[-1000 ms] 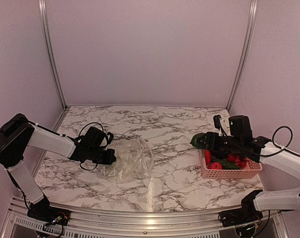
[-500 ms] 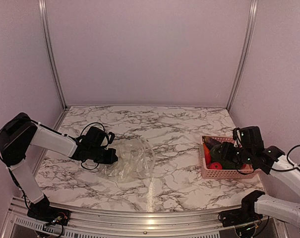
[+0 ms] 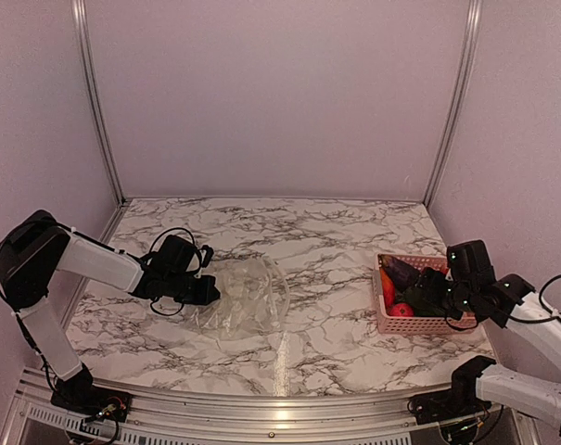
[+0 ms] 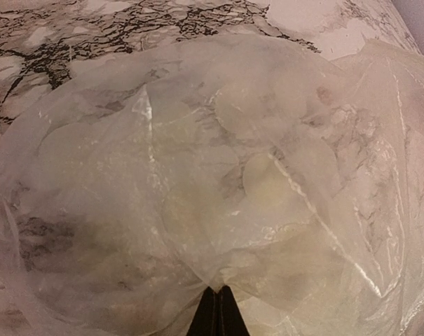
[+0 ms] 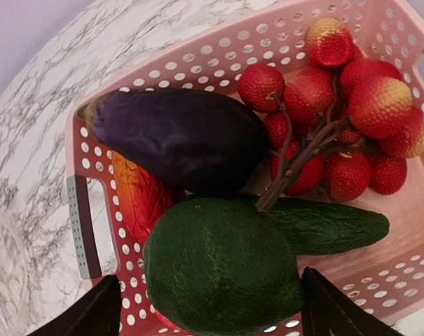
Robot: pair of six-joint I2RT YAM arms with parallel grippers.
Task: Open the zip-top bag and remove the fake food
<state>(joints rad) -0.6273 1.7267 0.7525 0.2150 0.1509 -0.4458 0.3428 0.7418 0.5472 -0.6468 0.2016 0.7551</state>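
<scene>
Zip-top bag (image 3: pixel 248 298) lies on the left and looks empty. Your left gripper (image 4: pixel 215 315) pinches its film, fingers pressed together. Fake food (image 5: pixel 310 119) sits in the pink basket (image 3: pixel 419 324). Your right gripper (image 5: pixel 212 311) stands spread astride the green piece (image 5: pixel 222 266). Judged nearly complete.

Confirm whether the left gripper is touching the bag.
Touching. In the left wrist view, the left gripper has its shut tips pinching the film of the bag, whose creases converge there.
</scene>
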